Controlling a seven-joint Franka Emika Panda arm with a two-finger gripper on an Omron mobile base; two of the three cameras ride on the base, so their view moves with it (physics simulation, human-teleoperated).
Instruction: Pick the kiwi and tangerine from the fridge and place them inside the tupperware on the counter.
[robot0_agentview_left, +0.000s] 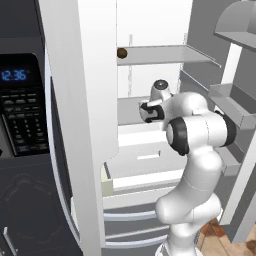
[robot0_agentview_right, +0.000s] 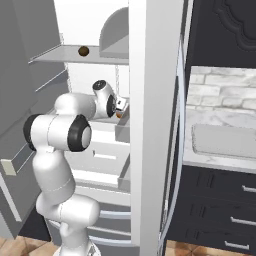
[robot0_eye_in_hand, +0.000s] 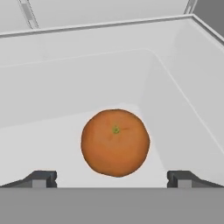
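The gripper (robot0_eye_in_hand: 112, 178) is spread wide, with one fingertip low at either side of the hand view and nothing between them. The tangerine (robot0_eye_in_hand: 115, 142) lies just beyond the tips, centred in the gap, on the lower see-through shelf of the fridge (robot0_agentview_left: 80, 125), with the white drawer showing beneath it. In the right base view, a sliver of orange shows just past the hand, beside the fridge's white upright.

Step in hand, as judged: approach and grasp the tangerine. To do it well, keep the fruit centred between the fingers, advance straight along the present line until the tips pass its widest part, then close on that widest part. Off-centre contact is likely to roll the fruit across the shelf.

The tangerine is near-round, so it has no useful long axis. Its small green stem mark faces the hand camera, slightly above the middle of the fruit, so any grip angle across it should serve equally.

Farther off, the kiwi (robot0_agentview_left: 122, 52) rests on a higher grey shelf (robot0_agentview_left: 165, 54). On the counter (robot0_agentview_right: 220, 117) to the right, the tupperware (robot0_agentview_right: 222, 140) lies flat and holds nothing.
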